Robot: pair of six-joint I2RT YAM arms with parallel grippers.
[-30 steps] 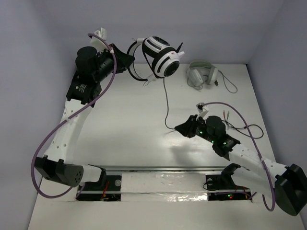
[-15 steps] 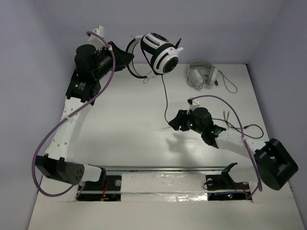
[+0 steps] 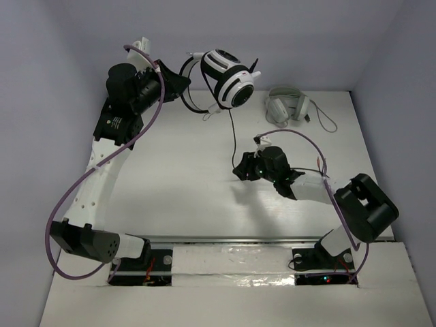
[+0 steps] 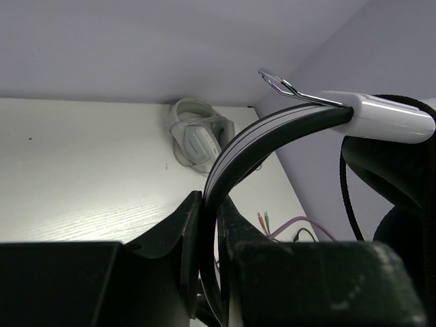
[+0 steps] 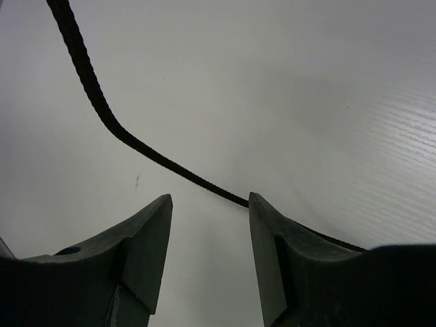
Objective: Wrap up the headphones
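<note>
The headphones (image 3: 230, 76), with white-and-black ear cups, hang in the air at the back of the table. My left gripper (image 3: 178, 83) is shut on their thin black headband (image 4: 272, 133), which stands pinched between the jaws (image 4: 210, 201). The black cable (image 3: 231, 133) drops from the cups to the table and runs to my right gripper (image 3: 240, 172). In the right wrist view that gripper (image 5: 210, 204) is open. The cable (image 5: 102, 109) lies across the table just past its fingertips and passes behind the right finger (image 5: 269, 231). Nothing sits between the jaws.
Pale grey headphones (image 3: 287, 105) with a grey cable lie at the back right, also in the left wrist view (image 4: 197, 139). Loose black cable with green and pink plugs (image 4: 262, 219) (image 3: 321, 163) lies behind the right forearm, partly hidden by it. Walls close off the back and sides.
The right arm has swung left and farther onto the table, and its jaws have opened. The held headphones have turned slightly; the left arm has hardly moved.
</note>
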